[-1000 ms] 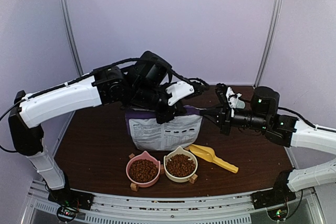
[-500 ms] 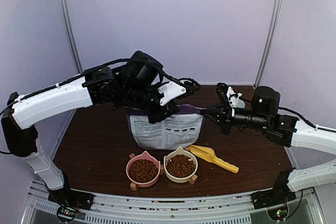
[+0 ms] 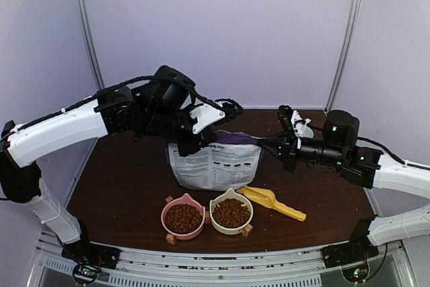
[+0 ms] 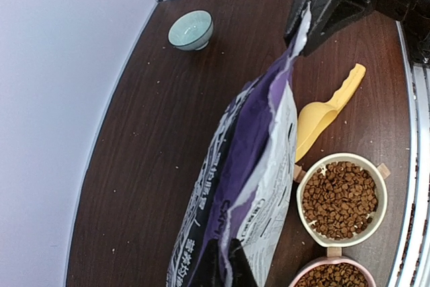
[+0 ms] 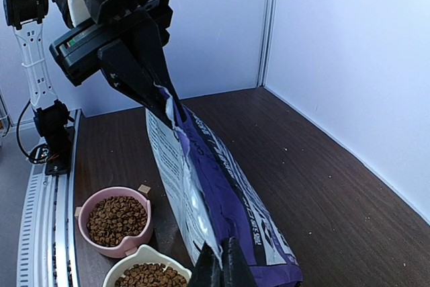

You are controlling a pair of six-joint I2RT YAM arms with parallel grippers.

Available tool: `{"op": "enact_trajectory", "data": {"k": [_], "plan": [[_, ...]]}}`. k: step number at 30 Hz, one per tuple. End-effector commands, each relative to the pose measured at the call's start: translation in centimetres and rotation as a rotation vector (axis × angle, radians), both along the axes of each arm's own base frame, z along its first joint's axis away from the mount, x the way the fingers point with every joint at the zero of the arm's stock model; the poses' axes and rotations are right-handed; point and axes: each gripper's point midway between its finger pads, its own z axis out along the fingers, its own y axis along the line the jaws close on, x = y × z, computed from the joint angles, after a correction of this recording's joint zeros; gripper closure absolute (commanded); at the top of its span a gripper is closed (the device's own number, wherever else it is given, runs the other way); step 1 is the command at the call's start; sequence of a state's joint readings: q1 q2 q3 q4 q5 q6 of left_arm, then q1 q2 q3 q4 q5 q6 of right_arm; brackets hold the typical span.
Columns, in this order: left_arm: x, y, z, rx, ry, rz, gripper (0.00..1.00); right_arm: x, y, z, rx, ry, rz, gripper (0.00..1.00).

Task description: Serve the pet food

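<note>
Purple and white, the food bag [image 3: 215, 165] stands upright in the middle of the dark wooden table [image 3: 114, 189], pinched at its top edge from both sides.

On your left, the left gripper [image 3: 190, 144] has its jaws closed tight on the bag's upper left corner. In the left wrist view, its fingers [image 4: 218, 267] meet on the torn purple rim. The same view shows a small pale green bowl [image 4: 191, 29] sitting well apart, near the back wall.

In front of the bag, towards the near edge, you have two cat-eared bowls just beside each other. The pink bowl [image 3: 183, 235] is on the left and the cream bowl [image 3: 231, 229] is on the right. The pet food [image 3: 183, 218] lies in both of them as a heap of small dark-brown pellets, below the rim of each.

Just right of the cream bowl, the yellow scoop [image 3: 272, 201] lies flat on the table. Its cup points towards the bag and its handle points out to the right, and neither gripper is touching it.

On your right, the right gripper [image 3: 262, 143] is likewise clamped narrow on the bag's upper right corner. The right wrist view shows its fingers [image 5: 218, 263] closed on the purple edge, with the bag top stretched between the two grippers.
</note>
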State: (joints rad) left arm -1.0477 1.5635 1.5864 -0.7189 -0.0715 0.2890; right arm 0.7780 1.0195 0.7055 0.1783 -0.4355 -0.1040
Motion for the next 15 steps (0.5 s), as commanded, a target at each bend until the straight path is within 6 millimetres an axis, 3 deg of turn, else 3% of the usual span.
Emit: {"op": "enact_trajectory", "data": {"k": [1, 5, 10, 12, 15], "plan": [[3.2, 6.0, -1.4, 0.151, -0.045, 0.191, 1.00, 0.8, -1.8, 3.6, 0.090, -0.073, -0.083, 1.00], [3.8, 7.1, -1.1, 0.156, -0.065, 0.227, 0.99, 0.9, -1.9, 3.6, 0.093, -0.074, -0.089, 1.00], [4.4, 8.2, -0.8, 0.170, -0.090, 0.261, 0.83, 0.9, -2.0, 3.6, 0.093, -0.072, -0.091, 1.00], [4.5, 8.3, -0.8, 0.172, -0.092, 0.260, 0.97, 1.0, -2.0, 3.6, 0.094, -0.072, -0.092, 1.00], [4.4, 8.5, -0.8, 0.172, -0.092, 0.258, 1.00, 1.0, -2.0, 3.7, 0.095, -0.071, -0.093, 1.00]]}}
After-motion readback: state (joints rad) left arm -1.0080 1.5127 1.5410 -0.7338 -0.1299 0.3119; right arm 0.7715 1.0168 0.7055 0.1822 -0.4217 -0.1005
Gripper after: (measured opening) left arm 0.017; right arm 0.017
